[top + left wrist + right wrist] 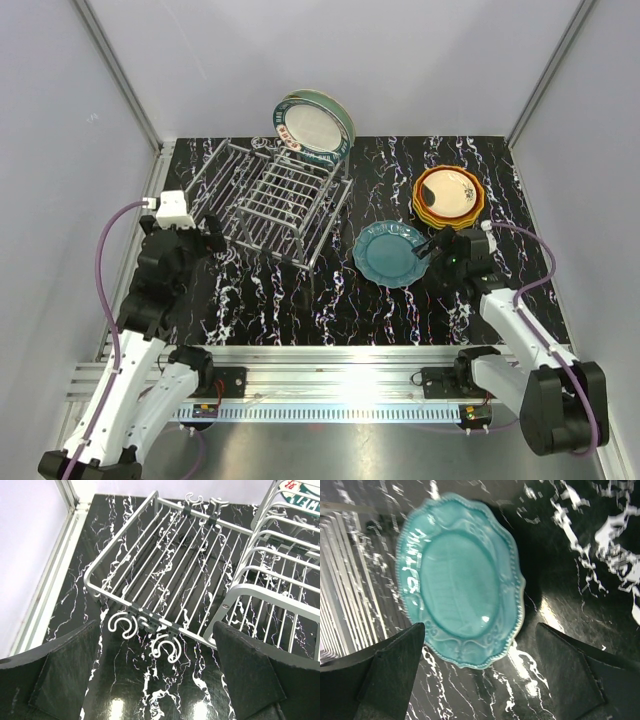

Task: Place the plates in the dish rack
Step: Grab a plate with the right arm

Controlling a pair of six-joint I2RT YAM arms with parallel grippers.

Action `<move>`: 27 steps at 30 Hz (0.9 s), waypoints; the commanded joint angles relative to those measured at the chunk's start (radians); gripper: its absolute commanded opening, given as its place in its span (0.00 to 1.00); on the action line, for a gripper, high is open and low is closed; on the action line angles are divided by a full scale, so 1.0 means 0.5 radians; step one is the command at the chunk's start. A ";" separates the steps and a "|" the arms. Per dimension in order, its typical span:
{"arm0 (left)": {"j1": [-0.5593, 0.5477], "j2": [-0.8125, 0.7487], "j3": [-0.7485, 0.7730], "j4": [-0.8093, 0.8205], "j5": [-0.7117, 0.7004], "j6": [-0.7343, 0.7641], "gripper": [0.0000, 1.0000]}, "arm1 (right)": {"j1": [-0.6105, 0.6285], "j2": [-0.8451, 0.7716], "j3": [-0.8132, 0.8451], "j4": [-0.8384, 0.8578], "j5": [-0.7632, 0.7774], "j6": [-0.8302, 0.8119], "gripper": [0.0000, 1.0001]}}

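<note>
Right arm is the nearer one to the work. Teal plate (462,580) lies flat on the table (300,300), right of the dish rack (270,205) and just beside its near right corner. In the right wrist view it sits ahead of the right fingers (390,675), shifted toward the finger on the left of the picture. Its near rim falls roughly in line with the gap between the tips.

Right fingers spread wide, holding nothing. Left fingers (65,675) also spread wide and empty, hanging over bare table at the rack's low left section.

The plate is round with a scalloped rim, so it has no long axis to line up with. Since it lies flat, my guess is that the rim nearest the fingers is the only place to take it.

Edges and room:
- Stack of orange and yellow plates (449,195) is just beyond the teal plate, to its far right. Cannot tell whether they touch.
- Bare table runs between the teal plate and the near edge.
- Upright plates (313,122) already stand at the far end of the rack's raised frame, and the bars in front of them look free.
- The path from plate to rack runs leftward and upward, with the rack's corner post close by.
</note>
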 commanded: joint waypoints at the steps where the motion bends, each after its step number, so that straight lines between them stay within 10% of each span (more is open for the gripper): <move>1: -0.036 -0.066 -0.029 0.147 -0.114 0.056 0.99 | -0.015 0.054 -0.078 0.212 -0.053 0.126 0.98; 27: -0.039 -0.066 -0.023 0.092 -0.210 0.053 0.99 | -0.015 0.527 -0.302 0.826 -0.132 0.200 0.78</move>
